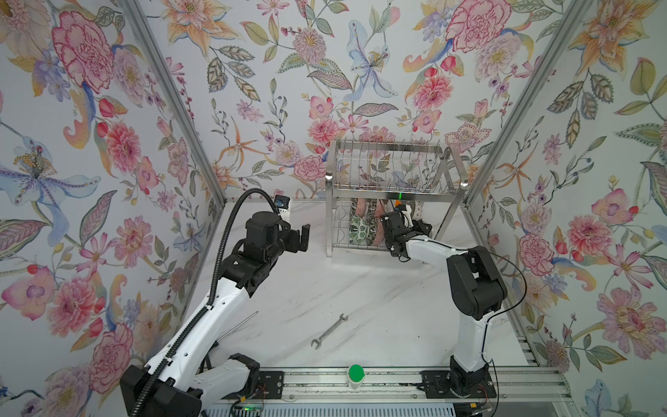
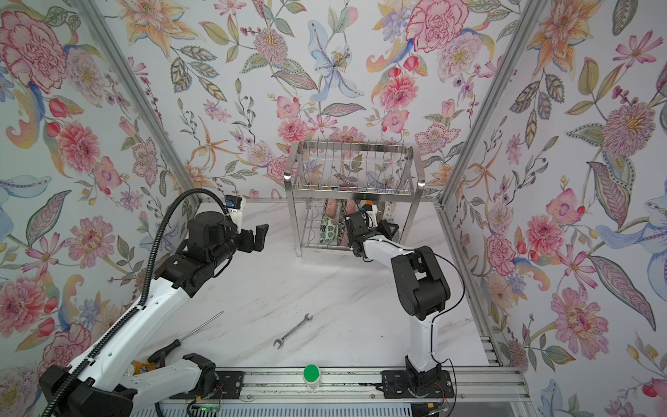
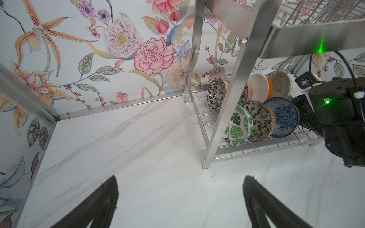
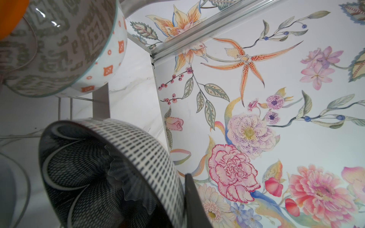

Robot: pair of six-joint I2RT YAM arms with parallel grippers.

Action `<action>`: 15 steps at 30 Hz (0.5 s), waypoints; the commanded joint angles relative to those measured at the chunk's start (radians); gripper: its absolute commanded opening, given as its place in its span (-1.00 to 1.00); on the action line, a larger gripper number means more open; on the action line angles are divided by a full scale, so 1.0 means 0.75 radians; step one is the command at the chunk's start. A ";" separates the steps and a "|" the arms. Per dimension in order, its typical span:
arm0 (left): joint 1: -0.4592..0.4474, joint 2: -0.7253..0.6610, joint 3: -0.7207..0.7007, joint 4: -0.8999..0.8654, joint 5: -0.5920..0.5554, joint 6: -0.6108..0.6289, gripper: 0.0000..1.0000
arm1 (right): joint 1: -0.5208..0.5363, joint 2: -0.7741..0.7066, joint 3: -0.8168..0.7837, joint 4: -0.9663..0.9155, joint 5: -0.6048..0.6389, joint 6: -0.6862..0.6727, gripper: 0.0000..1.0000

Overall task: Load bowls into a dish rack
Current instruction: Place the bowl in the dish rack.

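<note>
Your left gripper [image 1: 302, 238] hangs wide open and empty above the worktop [image 1: 361, 289], toward its far left corner and just short of the dish rack [image 1: 361, 193]. Leave it there, clear of the rack's front left leg. The wrench [image 1: 330, 331] near the front edge plays no part in this.

The rack stands at the far edge, toward the far right corner, with its upper tier bare. On the lower tier the bowls lean on edge. The front row holds the green-leaf bowl [image 3: 236, 128], a black-and-white floral bowl [image 3: 258, 120] and the blue-and-white bowl [image 3: 284, 118], overlapping one another.

At the right end of that row your right gripper [image 1: 423, 226] is clamped on the wall of the dark net-patterned bowl [image 4: 110, 173], with one finger [image 4: 195, 207] on its outside. Whether its rim already rests on the grid cannot be told.

- Ease it down until it leans on the blue-and-white bowl.
- Open slowly, then draw back low toward the front edge, under the upper tier's bar.
- Mind the grey-patterned bowl [image 4: 59, 49] close behind.
</note>
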 commanded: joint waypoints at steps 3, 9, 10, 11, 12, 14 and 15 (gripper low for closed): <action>0.013 -0.006 0.000 0.007 0.019 0.000 0.98 | -0.016 0.012 0.041 -0.017 0.021 0.083 -1.00; 0.012 -0.002 0.012 0.001 0.018 0.000 0.98 | -0.020 0.034 0.057 -0.054 0.001 0.136 -1.00; 0.014 -0.003 0.011 -0.001 0.018 0.000 0.98 | -0.018 0.042 0.066 -0.062 0.001 0.146 -1.00; 0.011 -0.003 0.014 -0.001 0.017 0.000 0.98 | -0.020 0.048 0.068 -0.065 -0.001 0.150 -1.00; 0.014 -0.002 0.015 -0.003 0.016 0.000 0.98 | -0.019 0.052 0.073 -0.068 -0.003 0.153 -1.00; 0.014 -0.002 0.017 -0.007 0.013 0.001 0.98 | -0.016 0.064 0.084 -0.076 -0.003 0.164 -1.00; 0.014 -0.004 0.018 -0.010 0.012 0.002 0.98 | -0.016 0.070 0.086 -0.076 -0.005 0.164 -1.00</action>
